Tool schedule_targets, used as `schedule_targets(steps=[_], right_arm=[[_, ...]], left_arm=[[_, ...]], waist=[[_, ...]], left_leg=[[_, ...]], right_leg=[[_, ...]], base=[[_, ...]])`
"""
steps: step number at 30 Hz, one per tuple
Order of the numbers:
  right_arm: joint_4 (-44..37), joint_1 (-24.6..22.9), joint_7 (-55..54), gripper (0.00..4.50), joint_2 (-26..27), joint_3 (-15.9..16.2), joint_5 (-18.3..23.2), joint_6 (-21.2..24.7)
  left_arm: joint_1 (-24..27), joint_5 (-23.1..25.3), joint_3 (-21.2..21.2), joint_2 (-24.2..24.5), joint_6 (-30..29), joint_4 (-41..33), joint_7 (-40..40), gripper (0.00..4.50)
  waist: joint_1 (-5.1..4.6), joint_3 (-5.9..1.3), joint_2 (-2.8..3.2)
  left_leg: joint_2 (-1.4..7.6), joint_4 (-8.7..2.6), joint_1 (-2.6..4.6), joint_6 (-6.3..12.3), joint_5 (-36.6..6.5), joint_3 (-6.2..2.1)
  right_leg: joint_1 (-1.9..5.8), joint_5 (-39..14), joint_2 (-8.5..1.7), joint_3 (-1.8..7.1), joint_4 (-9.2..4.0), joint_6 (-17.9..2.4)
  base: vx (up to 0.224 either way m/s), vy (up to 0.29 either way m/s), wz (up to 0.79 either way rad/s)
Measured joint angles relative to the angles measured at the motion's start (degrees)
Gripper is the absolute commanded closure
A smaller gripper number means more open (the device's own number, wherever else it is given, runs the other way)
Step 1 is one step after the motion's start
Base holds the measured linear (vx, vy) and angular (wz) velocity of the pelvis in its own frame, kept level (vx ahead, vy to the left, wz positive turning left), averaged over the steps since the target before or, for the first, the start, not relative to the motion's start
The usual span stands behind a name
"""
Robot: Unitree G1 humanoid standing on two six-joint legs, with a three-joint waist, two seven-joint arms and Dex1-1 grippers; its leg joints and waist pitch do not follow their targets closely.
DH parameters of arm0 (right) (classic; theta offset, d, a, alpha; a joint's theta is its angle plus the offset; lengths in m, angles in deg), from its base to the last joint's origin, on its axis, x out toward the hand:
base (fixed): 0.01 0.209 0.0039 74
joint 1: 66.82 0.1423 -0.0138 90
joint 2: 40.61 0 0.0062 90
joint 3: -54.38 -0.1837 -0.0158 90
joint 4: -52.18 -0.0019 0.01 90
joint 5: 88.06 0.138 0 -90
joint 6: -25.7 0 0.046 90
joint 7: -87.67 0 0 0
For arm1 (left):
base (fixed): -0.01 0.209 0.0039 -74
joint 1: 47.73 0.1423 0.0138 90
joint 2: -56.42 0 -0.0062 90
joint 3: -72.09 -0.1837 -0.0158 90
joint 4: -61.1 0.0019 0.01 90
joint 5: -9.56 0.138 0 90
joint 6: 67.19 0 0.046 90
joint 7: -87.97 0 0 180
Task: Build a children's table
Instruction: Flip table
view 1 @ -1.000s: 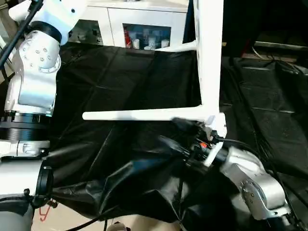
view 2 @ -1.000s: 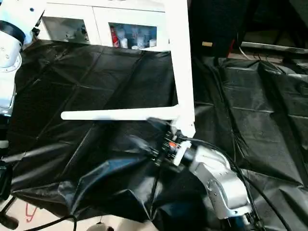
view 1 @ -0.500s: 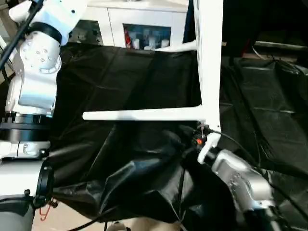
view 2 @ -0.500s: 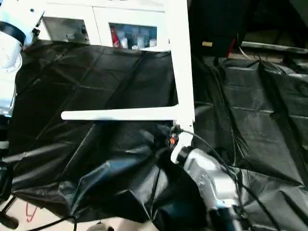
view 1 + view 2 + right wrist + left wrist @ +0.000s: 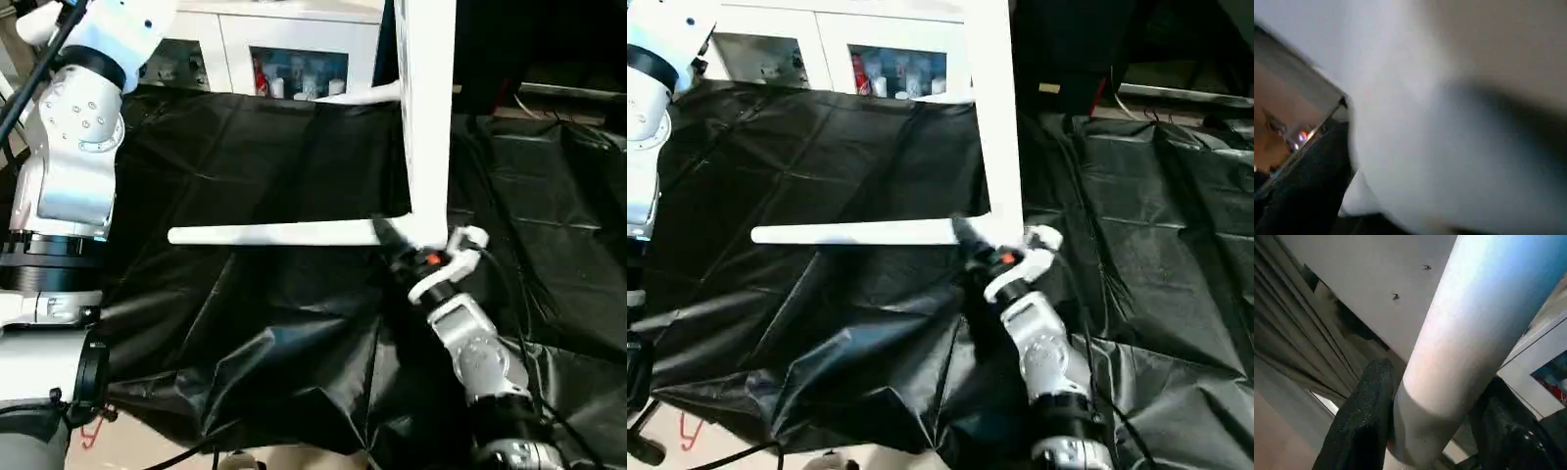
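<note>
Left gripper point(image 5: 1430, 431), seen in the left wrist view, clamps its two black fingers point(image 5: 1364, 426) around a white tubular leg point(image 5: 1459, 347); right gripper point(image 5: 397, 240), in the head views, sits at the lower corner of the tabletop point(image 5: 428, 117), where a second leg point(image 5: 274, 235) meets it, and its fingers are parted; the tabletop stands on edge, rising out of the top of the head views, with the second leg jutting sideways from its lower corner above the black sheet point(image 5: 245, 313) and another leg point(image 5: 367, 96) projecting higher up; a white cabinet point(image 5: 284, 54) with glass doors stands behind; the step in hand appears to be seating or steadying a leg in its corner socket; the next move probably calls for firm support of the tabletop while the leg is pressed or turned home, without tipping the upright panel.
</note>
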Motion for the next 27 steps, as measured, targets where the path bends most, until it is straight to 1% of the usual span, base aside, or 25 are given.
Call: schedule_targets(steps=[1,3,5,8,10,12,14,15,17,18,20,21,22,27], right_arm=[[0.98,0.39,0.50,0.00,0.02,-0.05,-0.02,-0.34],[3.14,1.33,1.49,0.30,0.41,-0.39,-0.02,-0.87],[4.56,2.02,2.33,0.43,0.79,-0.62,-0.04,-1.09],[5.96,2.68,3.23,0.77,1.02,-1.08,-0.04,-1.66],[7.40,3.43,4.38,0.86,1.09,-1.32,-0.04,-2.15],[8.33,4.01,4.95,1.07,1.09,-1.54,-0.10,-2.29],[9.52,4.56,5.69,1.18,1.12,-1.76,-0.09,-2.85],[9.98,4.79,5.95,1.33,1.17,-1.79,-0.10,-3.09],[10.61,5.09,6.08,1.33,1.18,-1.86,-0.21,-3.42],[10.91,5.21,6.10,1.53,1.18,-1.92,-0.34,-3.59],[11.74,5.39,6.53,1.67,1.19,-2.29,-0.55,-4.12],[12.17,5.55,6.80,1.67,1.24,-2.34,-0.50,-4.12],[12.60,5.77,7.05,1.83,1.29,-2.41,-0.51,-4.15],[14.56,6.51,8.02,2.06,1.61,-3.33,-0.08,-4.33]], left_arm=[[0.00,0.00,0.00,0.00,-0.11,0.00,-0.02,2.49],[0.08,0.00,0.00,0.00,-0.28,0.00,-0.02,2.49],[0.14,0.00,0.00,-0.01,-0.30,0.00,-0.02,2.49],[0.18,0.00,0.00,-0.01,-0.39,0.01,-0.05,2.49],[0.24,0.01,0.12,0.00,-0.49,0.01,-0.15,2.49],[0.41,0.06,0.35,0.00,-0.47,0.01,-0.15,2.49],[0.50,0.06,0.40,0.00,-0.43,0.01,-0.19,2.49],[0.57,0.06,0.41,0.00,-0.42,0.00,-0.27,2.49],[0.76,0.06,0.42,-0.02,-0.25,-0.05,-0.37,2.49],[1.00,0.07,0.42,-0.04,-0.17,-0.34,-0.37,2.49],[1.54,0.07,0.42,-0.16,-0.03,-1.16,-0.37,2.49],[1.58,0.07,0.42,-0.24,0.04,-1.16,-0.37,2.49],[1.62,0.07,0.42,-0.25,0.08,-1.21,-0.37,2.49],[2.24,0.13,0.42,-0.30,0.53,-2.04,-0.37,2.49]], waist=[[-0.01,0.00,0.00],[-0.07,0.00,0.00],[-0.10,0.01,0.01],[-0.18,0.01,0.02],[-0.38,0.01,0.01],[-0.60,0.01,0.02],[-0.68,0.01,0.02],[-0.72,0.01,0.02],[-0.79,0.01,0.02],[-0.82,0.01,0.02],[-0.83,0.02,0.03],[-0.83,0.02,0.04],[-0.82,0.03,0.05],[-0.83,0.04,0.06]], left_leg=[[0.00,0.02,0.00,0.00,0.00,0.00],[0.02,0.09,0.01,0.00,0.01,0.00],[0.02,0.12,0.02,-0.01,0.01,0.00],[0.03,0.19,0.02,-0.01,0.02,0.00],[0.03,0.25,0.02,-0.01,0.01,0.00],[0.03,0.31,0.02,-0.01,0.02,0.00],[0.03,0.34,0.03,-0.01,0.02,-0.01],[0.03,0.35,0.03,-0.01,0.03,-0.01],[0.03,0.41,0.03,0.00,0.04,0.00],[0.02,0.45,0.03,0.00,0.04,0.00],[0.03,0.49,0.02,0.01,0.04,0.00],[0.03,0.51,0.02,0.01,0.05,0.00],[0.03,0.51,0.02,0.01,0.05,0.00],[0.03,0.53,0.02,0.05,0.08,0.00]], right_leg=[[-0.02,-0.01,0.00,0.00,0.06,-0.01],[-0.05,-0.05,0.00,0.00,0.22,-0.08],[-0.07,-0.05,0.00,0.01,0.29,-0.09],[-0.07,-0.05,-0.01,0.02,0.36,-0.09],[-0.07,-0.05,-0.01,0.03,0.40,-0.09],[-0.07,-0.05,-0.02,0.03,0.48,-0.09],[-0.07,-0.05,-0.02,0.04,0.51,-0.09],[-0.07,-0.05,-0.02,0.04,0.52,-0.09],[-0.07,-0.05,-0.03,0.06,0.53,-0.09],[-0.07,-0.04,-0.03,0.07,0.55,-0.09],[-0.07,-0.04,-0.03,0.07,0.56,-0.09],[-0.07,-0.04,-0.04,0.07,0.59,-0.09],[-0.07,-0.04,-0.04,0.07,0.59,-0.09],[-0.07,-0.03,-0.04,0.07,0.61,-0.09]], base=[[0.000,0.000,0.00],[0.000,0.000,0.00],[0.000,0.000,0.00],[0.000,0.000,0.00],[0.000,0.000,0.00],[0.000,0.000,0.00],[0.000,0.000,0.00],[0.000,0.000,0.00],[0.000,0.000,0.00],[0.000,0.000,0.00],[0.000,0.000,0.00],[0.000,0.000,0.00],[0.000,0.000,0.00],[0.000,0.000,0.00]])
